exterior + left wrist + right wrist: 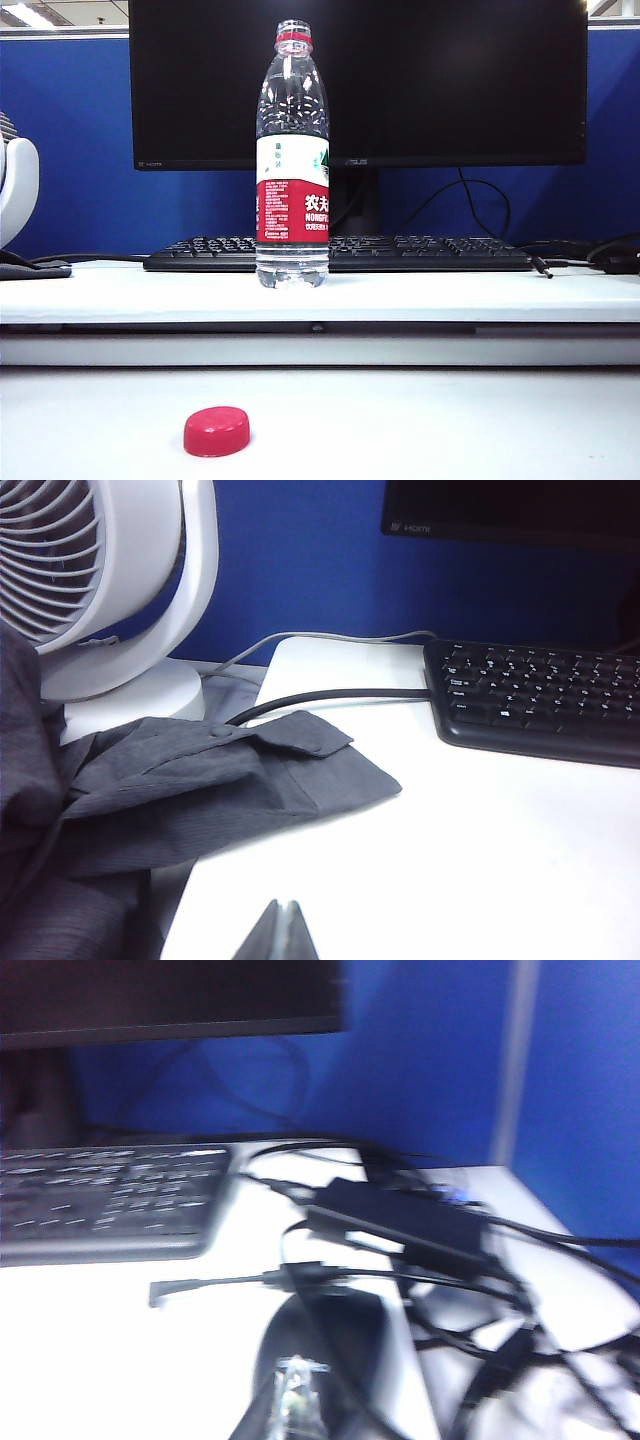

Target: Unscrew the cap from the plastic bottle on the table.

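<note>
- Plastic bottle [292, 160] stands upright on raised ledge of the table [480, 295], just in front of the keyboard [400, 252], monitor [420, 80] behind
- Neck is open, only the thin red ring left on it; the cap [216, 431] lies alone on lower table surface, near the camera & well apart from bottle
- So judged from layout: unscrewing looks done, step in hand = park arms / finish
- Left gripper [280, 935] closed, tips together, nothing between them; it sits over white table beside a grey cloth [200, 780], w/ a fan [110, 580] beyond. Not seen in exterior view
- Right gripper [290, 1400] closed too, empty as far as blur allows; it's above a tangle of cables [420, 1260] & a black adapter [400, 1220] at far right end of keyboard
- To do it well: keep both arms clear of bottle so it isn't tipped, don't snag cables or cloth on retreat, leave cap where it lies
</note>
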You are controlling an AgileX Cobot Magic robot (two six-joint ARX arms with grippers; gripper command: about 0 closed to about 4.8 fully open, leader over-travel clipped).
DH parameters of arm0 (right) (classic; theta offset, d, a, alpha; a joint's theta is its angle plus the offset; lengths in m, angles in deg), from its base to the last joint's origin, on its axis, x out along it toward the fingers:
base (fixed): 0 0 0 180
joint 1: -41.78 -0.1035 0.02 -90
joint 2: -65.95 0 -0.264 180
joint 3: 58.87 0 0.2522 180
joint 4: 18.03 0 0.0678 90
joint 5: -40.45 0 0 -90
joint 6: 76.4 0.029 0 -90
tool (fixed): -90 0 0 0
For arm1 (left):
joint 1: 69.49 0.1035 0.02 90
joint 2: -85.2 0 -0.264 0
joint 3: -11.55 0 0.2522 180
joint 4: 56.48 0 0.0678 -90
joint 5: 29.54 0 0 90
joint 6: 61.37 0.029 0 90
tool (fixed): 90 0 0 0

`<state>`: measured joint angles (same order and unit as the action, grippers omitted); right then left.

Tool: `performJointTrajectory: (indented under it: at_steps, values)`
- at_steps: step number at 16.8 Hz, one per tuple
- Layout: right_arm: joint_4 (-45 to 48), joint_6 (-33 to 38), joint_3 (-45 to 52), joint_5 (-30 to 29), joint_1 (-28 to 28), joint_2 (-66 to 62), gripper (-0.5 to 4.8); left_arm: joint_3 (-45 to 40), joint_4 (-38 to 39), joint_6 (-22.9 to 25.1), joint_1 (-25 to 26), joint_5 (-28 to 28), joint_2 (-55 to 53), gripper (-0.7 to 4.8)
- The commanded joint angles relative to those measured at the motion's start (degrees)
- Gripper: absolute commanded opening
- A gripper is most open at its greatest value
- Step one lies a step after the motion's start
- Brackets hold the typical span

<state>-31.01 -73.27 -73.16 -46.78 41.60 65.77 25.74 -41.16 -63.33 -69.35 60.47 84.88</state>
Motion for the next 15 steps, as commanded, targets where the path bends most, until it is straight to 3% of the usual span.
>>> performJointTrajectory:
  at_steps: [1,15]
  values:
    - [1.20,-0.39,-0.04,-0.13,-1.27,0.09,-0.07,0.02,-0.33,0.17,0.09,0.22,0.13,-0.05]
    - [1.42,-0.35,0.44,-2.71,-1.29,0.09,-0.07,0.02,-0.33,0.17,0.11,0.22,0.13,-0.05]
